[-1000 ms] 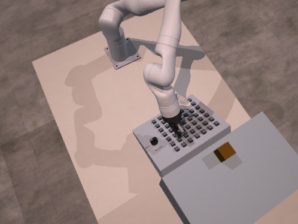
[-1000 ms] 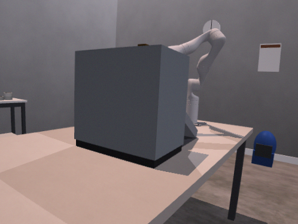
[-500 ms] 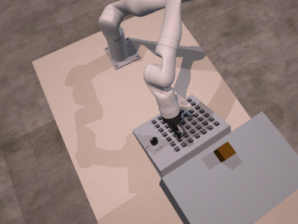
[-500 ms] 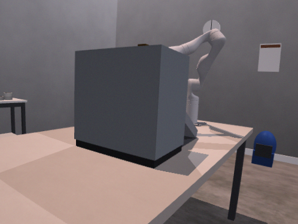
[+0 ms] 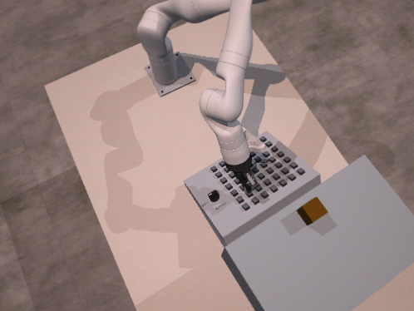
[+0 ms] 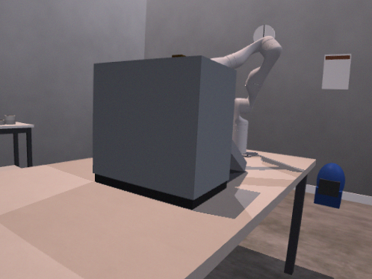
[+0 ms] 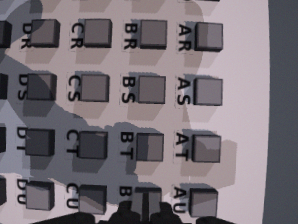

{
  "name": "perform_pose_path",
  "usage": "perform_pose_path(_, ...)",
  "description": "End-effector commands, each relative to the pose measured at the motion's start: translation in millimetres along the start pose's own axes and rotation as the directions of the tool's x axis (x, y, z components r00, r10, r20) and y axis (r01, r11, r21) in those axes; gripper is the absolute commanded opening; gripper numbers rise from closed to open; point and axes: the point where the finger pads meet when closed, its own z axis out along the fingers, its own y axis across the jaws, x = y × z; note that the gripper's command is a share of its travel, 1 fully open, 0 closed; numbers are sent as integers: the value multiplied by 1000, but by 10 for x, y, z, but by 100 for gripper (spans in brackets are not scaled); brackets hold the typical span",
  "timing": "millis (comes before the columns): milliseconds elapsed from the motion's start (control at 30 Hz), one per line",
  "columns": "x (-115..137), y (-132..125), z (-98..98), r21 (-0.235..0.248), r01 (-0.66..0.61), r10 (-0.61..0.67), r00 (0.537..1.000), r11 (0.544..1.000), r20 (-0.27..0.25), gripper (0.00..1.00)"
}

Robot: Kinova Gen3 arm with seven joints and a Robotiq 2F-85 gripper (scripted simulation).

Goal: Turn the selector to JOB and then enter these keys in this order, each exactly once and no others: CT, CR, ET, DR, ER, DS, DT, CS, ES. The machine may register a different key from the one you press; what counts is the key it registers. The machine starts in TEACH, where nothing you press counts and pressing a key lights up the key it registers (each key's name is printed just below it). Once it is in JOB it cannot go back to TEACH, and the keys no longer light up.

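Note:
The grey keypad panel (image 5: 253,186) lies on the table with a grid of dark square keys. Its black selector knob (image 5: 214,196) sits by the panel's left edge, about midway along it; I cannot read its setting. My gripper (image 5: 248,188) is shut and empty, pointing down over the keys near the panel's front left corner. In the wrist view the closed fingertips (image 7: 145,210) stand at the bottom edge, right at the BU key (image 7: 146,196). The CT key (image 7: 93,145), BT key (image 7: 150,147) and CR key (image 7: 97,33) lie further up. No key looks lit. In the exterior view the keypad is hidden.
A large grey box (image 5: 328,241) stands right in front of the panel, with a small brown block (image 5: 312,210) on top. In the exterior view the box (image 6: 160,123) blocks the view of the panel; only the arm (image 6: 261,63) shows behind it. The arm's base (image 5: 170,76) is bolted at the table's far end.

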Motion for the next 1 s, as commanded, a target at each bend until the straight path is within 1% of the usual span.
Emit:
perform_pose_path(0,-15,27,12,-6,5,-5,1000,1000,4,10)
perform_pose_path(967,-15,27,97,-6,5,-5,1000,1000,4,10)
